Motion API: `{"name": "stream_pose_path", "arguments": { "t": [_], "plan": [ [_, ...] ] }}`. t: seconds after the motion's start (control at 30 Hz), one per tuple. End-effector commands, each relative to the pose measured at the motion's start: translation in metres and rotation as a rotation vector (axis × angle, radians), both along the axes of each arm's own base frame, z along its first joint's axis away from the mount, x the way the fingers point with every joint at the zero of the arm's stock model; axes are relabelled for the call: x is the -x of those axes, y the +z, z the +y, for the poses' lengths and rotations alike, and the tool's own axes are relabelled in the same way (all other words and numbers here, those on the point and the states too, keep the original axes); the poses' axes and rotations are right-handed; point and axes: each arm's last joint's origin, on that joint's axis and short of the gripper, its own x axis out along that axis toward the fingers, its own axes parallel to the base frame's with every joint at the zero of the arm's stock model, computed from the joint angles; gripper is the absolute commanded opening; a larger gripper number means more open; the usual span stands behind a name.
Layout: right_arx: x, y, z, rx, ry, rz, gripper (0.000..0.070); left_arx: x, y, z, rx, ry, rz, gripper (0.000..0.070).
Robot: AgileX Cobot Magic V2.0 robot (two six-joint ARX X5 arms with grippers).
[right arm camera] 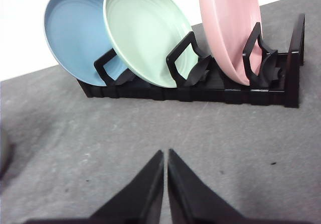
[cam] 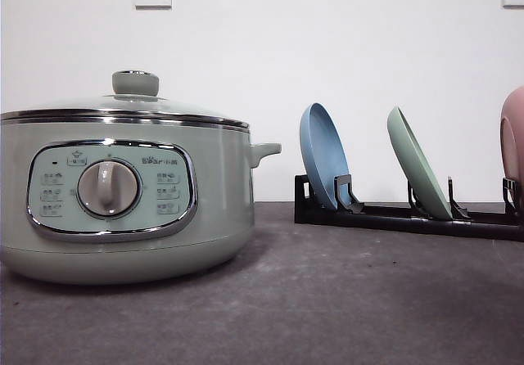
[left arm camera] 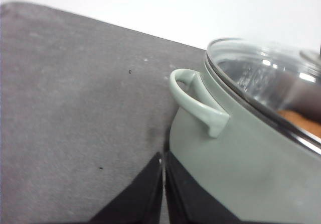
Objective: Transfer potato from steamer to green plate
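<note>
Clearly steamer (cam: 123, 197) lidded, panel writing unreadable; left gripper (left arm camera: 164, 184) and right gripper (right arm camera: 166, 179) pinched together, empty.

Dark grey matte worktop (cam: 344, 299), faintly speckled. Steamer (cam: 123, 209) sits on it at left, lid on. Black plate rack (cam: 409, 216) sits at right rear, well apart from steamer.

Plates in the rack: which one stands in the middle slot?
The green plate, standing between the blue plate and the pink plate.
</note>
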Motion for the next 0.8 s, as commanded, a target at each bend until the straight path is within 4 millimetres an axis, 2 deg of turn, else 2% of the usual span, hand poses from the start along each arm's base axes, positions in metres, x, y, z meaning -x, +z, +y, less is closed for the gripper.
{"name": "stream_pose_path", "arguments": {
  "t": [0.0,0.17,0.27,0.4,0.77],
  "plan": [
    [0.0,-0.001,0.0,-0.03,0.007,0.009,0.0,-0.001,-0.005,0.0,0.107,0.021,0.025,0.0],
    [0.001,0.003,0.001,-0.061,0.02,0.0,0.0,0.001,0.005,0.0,0.172,0.028,-0.001,0.0001],
    [0.003,0.015,0.001,-0.065,0.019,-0.034,0.0,0.003,0.015,0.0,0.182,0.028,-0.024,0.0002],
    [0.007,0.036,0.001,-0.059,0.016,-0.097,0.0,0.008,0.035,0.0,0.184,0.023,-0.07,0.0002],
    [0.032,0.108,0.003,-0.029,0.02,-0.239,0.0,0.021,0.11,-0.001,0.118,0.01,-0.154,0.0002]
  ]
}}
